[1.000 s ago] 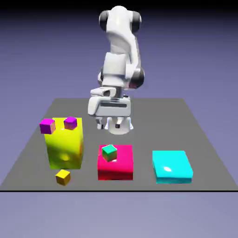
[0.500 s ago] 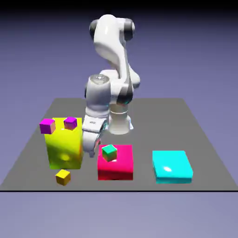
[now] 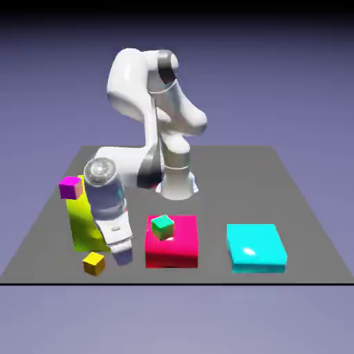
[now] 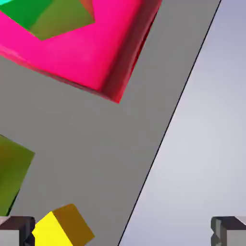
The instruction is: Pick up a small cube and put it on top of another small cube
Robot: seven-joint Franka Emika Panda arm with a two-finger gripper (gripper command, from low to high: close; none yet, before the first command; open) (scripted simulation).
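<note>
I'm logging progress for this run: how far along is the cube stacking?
Done: by the look of it, the tool is open and has come near the small yellow cube, which shows beside one fingertip.
In hand: nothing; no cube sits between the fingertips.
Left: grip the yellow cube, lift it, and set it on the small green cube, which has nothing on top.
</note>
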